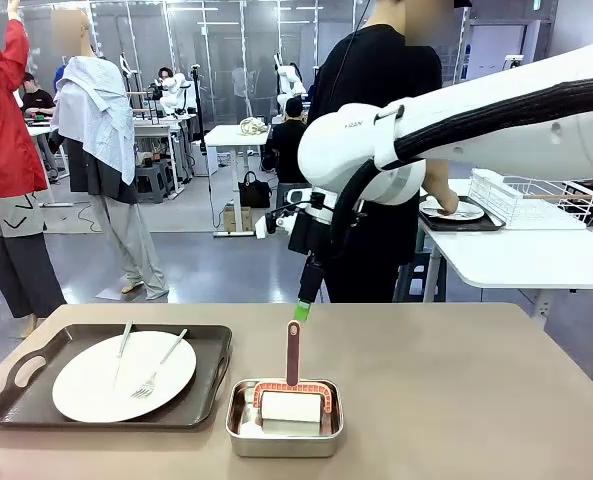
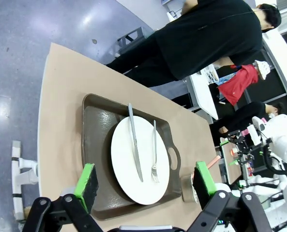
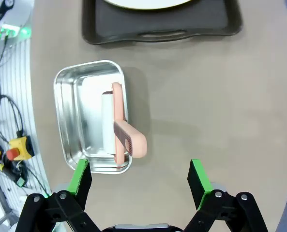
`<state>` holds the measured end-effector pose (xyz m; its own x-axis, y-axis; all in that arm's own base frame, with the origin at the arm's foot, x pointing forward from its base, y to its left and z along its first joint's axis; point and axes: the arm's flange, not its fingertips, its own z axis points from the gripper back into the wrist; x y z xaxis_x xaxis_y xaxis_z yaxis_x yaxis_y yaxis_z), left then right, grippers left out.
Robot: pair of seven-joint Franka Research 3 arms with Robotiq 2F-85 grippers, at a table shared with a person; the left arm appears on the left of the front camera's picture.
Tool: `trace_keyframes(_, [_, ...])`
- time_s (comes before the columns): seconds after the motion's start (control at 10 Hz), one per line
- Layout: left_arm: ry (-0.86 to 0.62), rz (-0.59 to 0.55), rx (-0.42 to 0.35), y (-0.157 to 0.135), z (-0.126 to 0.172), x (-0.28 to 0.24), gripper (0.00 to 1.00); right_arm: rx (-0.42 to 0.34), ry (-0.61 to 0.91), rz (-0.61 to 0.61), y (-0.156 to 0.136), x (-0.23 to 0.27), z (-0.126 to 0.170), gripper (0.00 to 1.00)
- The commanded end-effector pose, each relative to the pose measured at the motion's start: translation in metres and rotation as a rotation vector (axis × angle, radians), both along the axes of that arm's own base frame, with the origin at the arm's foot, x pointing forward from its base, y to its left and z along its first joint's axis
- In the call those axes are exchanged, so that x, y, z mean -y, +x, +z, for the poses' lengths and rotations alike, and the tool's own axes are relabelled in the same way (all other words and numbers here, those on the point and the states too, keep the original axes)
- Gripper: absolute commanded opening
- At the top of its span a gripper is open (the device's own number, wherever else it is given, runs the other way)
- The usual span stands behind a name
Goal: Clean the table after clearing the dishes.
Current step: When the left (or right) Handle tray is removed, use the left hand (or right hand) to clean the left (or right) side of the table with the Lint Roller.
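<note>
A steel pan [image 1: 283, 447] holds a pink-handled roller [image 1: 293, 360]; a wire rack [image 1: 531, 197] sits on the white table [image 1: 516, 255].

In my right wrist view the top edge cuts the tray [image 3: 160, 29] short and leaves a mere sliver of its plate [image 3: 148, 3], while the pink handle of the cleaning tool [image 3: 128, 137] covers part of its white head in the pan [image 3: 73, 96]. In my left wrist view one finger [image 2: 203, 180] of my left gripper [image 2: 144, 169] hides most of that pan [image 2: 186, 186]. In the front view my right arm [image 1: 476, 110] covers the person's [image 1: 376, 60] middle, the person's hand covers part of a second plate [image 1: 464, 212] on the side table [image 1: 516, 255], and my right gripper [image 1: 302, 310] stands edge-on, so I cannot tell its fingers apart there.
</note>
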<state>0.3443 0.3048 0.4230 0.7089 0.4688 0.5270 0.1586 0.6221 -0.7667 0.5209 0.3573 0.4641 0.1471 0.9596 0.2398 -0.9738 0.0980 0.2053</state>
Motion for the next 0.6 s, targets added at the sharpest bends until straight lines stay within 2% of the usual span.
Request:
trace_keyframes(0.0, [-0.006, -0.007, 0.007, -0.002, 0.002, -0.002, 1.0, -0.066, -0.063, 0.07, 0.004, -0.016, -0.001, 1.0])
trace_keyframes(0.5, [-0.006, -0.007, 0.007, -0.002, 0.002, -0.002, 1.0, -0.172, -0.13, 0.105, -0.006, -0.037, -0.038, 1.0])
